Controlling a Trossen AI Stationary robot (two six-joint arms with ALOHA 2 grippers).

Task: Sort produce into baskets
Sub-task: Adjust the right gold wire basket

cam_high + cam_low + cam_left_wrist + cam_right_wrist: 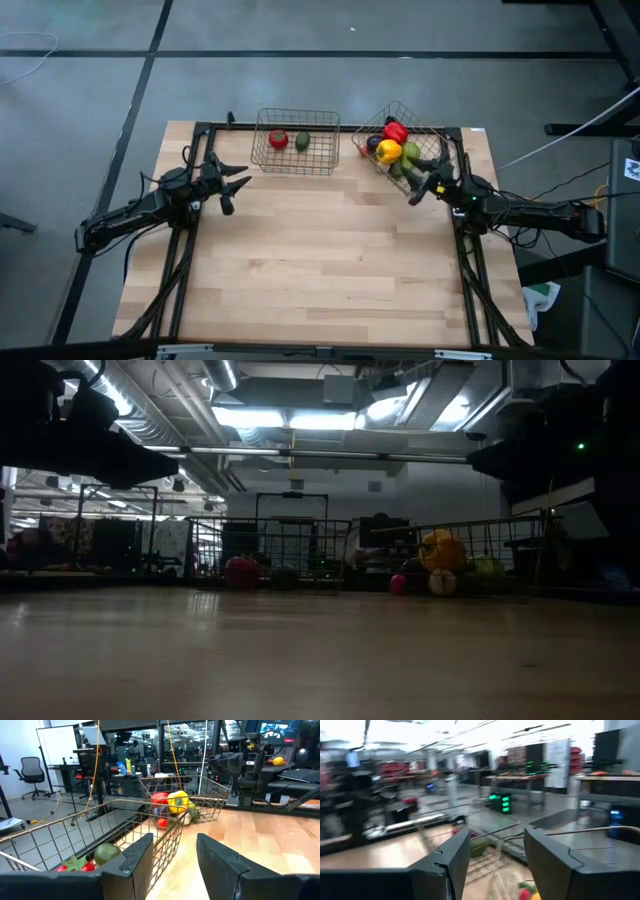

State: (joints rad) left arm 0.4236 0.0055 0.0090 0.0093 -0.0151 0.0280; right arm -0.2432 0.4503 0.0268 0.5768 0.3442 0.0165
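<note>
Baskets (296, 141) on wooden table (320, 260)

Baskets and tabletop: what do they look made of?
Left basket and right basket: thin metal wire grid, see-through, with a light sheen, likely bare or plated steel. Table: pale wood planks with visible grain and seams, smooth, faintly reflective in the low view, probably sealed.

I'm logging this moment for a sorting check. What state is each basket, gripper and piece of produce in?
left basket: level, holding two pieces
red tomato: inside left basket
green piece: inside left basket
right basket: tilted, full of produce
yellow pepper: in right basket
red pepper: in right basket
left gripper: open, empty
right gripper: open, at right basket
</note>
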